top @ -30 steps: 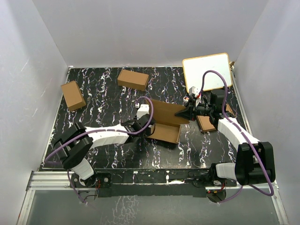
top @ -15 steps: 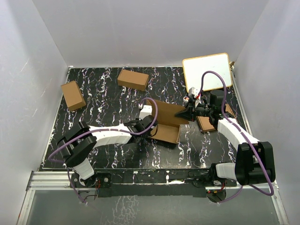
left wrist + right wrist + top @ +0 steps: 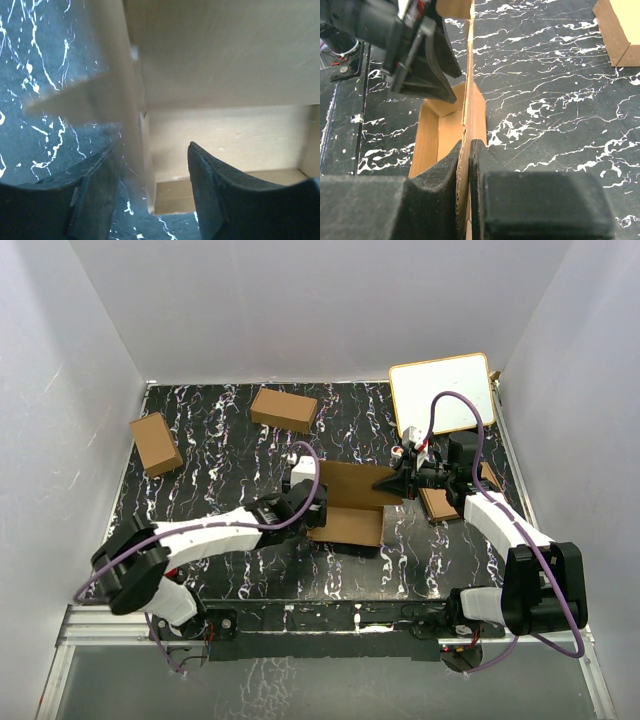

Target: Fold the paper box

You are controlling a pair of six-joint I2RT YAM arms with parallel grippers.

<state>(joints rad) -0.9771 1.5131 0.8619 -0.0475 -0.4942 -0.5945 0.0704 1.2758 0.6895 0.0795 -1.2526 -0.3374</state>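
On the black marbled table (image 3: 220, 440) between white walls (image 3: 300, 310), the paper box (image 3: 352, 508) lies centrally. Wrist views alone show the right gripper (image 3: 469, 146) pinching its raised panel, and the left gripper (image 3: 150, 155) spread astride a box side.

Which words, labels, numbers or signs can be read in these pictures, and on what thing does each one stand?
No text can be read in any view.
The paper box, the carton at the far left and the carton at the back are plain brown; the white board is blank.
The small red and white parts above the right pincer are too small to read.
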